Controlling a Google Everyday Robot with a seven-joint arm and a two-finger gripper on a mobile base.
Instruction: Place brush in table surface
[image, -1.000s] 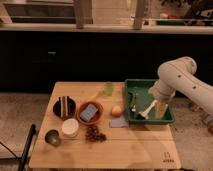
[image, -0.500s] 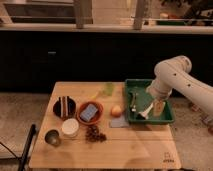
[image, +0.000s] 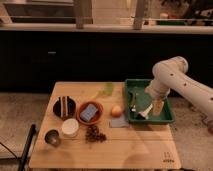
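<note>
The brush (image: 145, 111), with a pale handle and a dark end, lies in the green tray (image: 167, 119) near its front left. My gripper (image: 151, 101) hangs over the tray's middle, just above and right of the brush, at the end of the white arm that comes in from the right. I cannot tell whether it touches the brush. A slim yellowish utensil (image: 159, 105) stands below the gripper. The light-wood table surface (image: 135, 145) spreads in front, with a small dark logo (image: 168, 161) at its front right corner.
On the table's left half are a dark bowl (image: 65, 106), an orange bowl with a blue sponge (image: 90, 111), a white cup (image: 70, 127), a metal cup (image: 52, 137), dark berries (image: 94, 134), an orange ball (image: 116, 110), a grey cloth (image: 119, 121) and a green item (image: 107, 90).
The arm's elbow and the gripper have shifted a little to the left over the tray. The things on the table have not moved.
</note>
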